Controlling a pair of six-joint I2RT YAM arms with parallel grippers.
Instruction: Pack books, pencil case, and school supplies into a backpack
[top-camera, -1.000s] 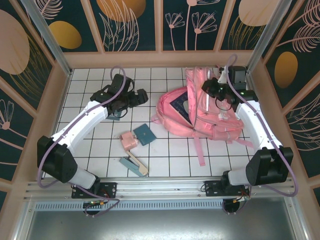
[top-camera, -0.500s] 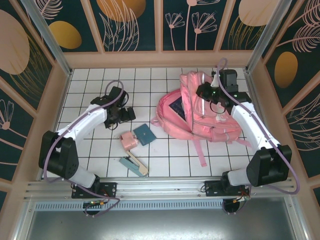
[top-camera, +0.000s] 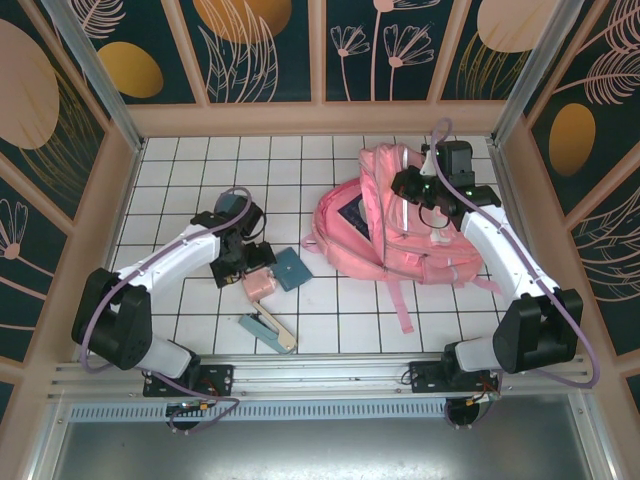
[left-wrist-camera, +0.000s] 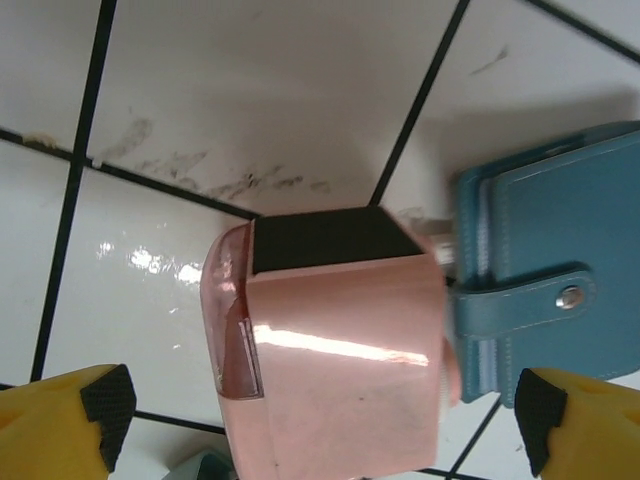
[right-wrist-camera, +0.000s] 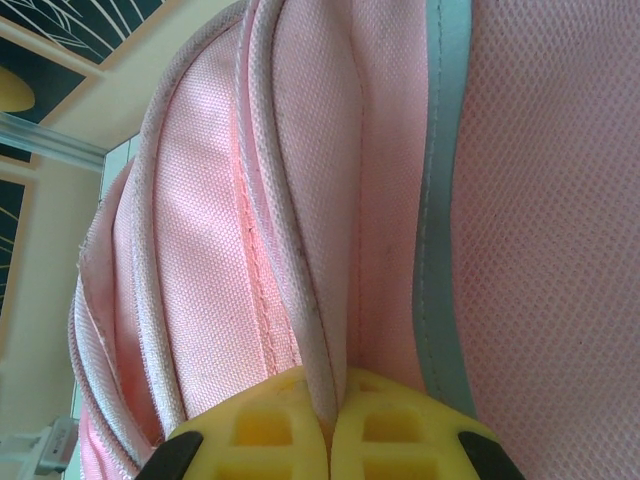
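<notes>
The backpack (right-wrist-camera: 350, 200) is showing coarse woven cloth; the pink squarish piece (left-wrist-camera: 340, 370) is gleaming like smooth plastic; the tiled desk (left-wrist-camera: 250, 90) is shining glossy, faintly smudged.

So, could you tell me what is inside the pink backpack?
A dark navy book with a pale patch shows through the opening of the backpack. Whatever lies deeper is covered by the pink fabric, so it cannot be told.

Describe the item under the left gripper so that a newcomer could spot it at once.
Start at the big pink backpack, then look left across the white tiles. The small pink boxy piece lies beside a teal snap-button wallet; it alone among its teal neighbours is pink, with a black face.
</notes>
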